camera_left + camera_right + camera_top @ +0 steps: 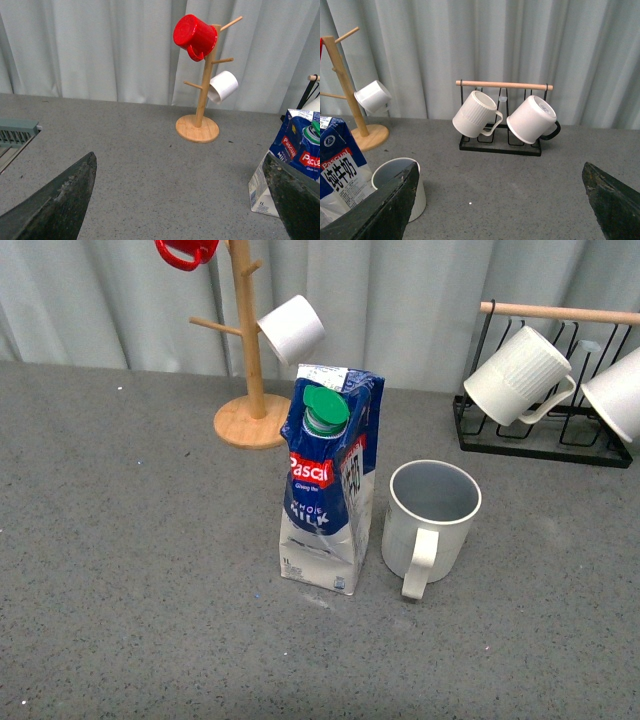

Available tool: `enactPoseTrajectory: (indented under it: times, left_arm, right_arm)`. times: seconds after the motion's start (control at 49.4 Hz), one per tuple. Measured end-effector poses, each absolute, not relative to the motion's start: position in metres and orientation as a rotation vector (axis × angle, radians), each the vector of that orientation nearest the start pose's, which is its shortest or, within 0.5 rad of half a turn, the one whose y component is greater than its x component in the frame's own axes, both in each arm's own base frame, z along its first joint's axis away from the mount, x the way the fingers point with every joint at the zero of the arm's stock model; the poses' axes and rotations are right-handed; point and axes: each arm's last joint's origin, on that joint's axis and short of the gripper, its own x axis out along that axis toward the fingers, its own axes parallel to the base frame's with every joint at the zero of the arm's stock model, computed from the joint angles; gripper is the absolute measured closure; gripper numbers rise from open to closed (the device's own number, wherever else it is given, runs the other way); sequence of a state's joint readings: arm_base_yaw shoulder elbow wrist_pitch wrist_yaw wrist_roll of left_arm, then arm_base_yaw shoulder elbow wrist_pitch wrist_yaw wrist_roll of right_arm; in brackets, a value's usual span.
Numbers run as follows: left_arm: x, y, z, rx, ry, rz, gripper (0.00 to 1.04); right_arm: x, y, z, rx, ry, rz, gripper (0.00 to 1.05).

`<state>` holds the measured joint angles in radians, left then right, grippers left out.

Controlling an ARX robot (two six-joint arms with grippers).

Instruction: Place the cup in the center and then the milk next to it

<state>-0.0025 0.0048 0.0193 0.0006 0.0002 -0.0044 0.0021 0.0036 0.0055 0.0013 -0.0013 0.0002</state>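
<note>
The cup (430,523), a large cream-white mug with a grey inside and its handle towards me, stands upright near the table's middle. The milk (328,480), a dented blue-and-white carton with a green cap, stands upright just left of it, a small gap between them. Neither gripper shows in the front view. In the left wrist view my left gripper (182,200) is open and empty, with the milk (295,160) by one finger. In the right wrist view my right gripper (502,200) is open and empty, with the cup (400,182) and the milk (340,172) beside one finger.
A wooden mug tree (250,360) with a red mug (185,250) and a small white cup (292,328) stands behind the milk. A black rack (545,430) with two white mugs hanging from its wooden bar stands at the back right. A grey-green tray edge (15,132) shows in the left wrist view.
</note>
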Motion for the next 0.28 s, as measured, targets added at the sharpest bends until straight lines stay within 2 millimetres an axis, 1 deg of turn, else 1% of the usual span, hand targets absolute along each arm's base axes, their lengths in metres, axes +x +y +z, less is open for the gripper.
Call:
enactPoseTrajectory:
  times: [0.284]
  left_arm:
    - [0.0968,-0.0002,0.1698,-0.004,-0.015,-0.003,0.07]
  right_arm:
    - [0.0976,0.0002,0.1652,0.0,-0.003,0.003,0.09]
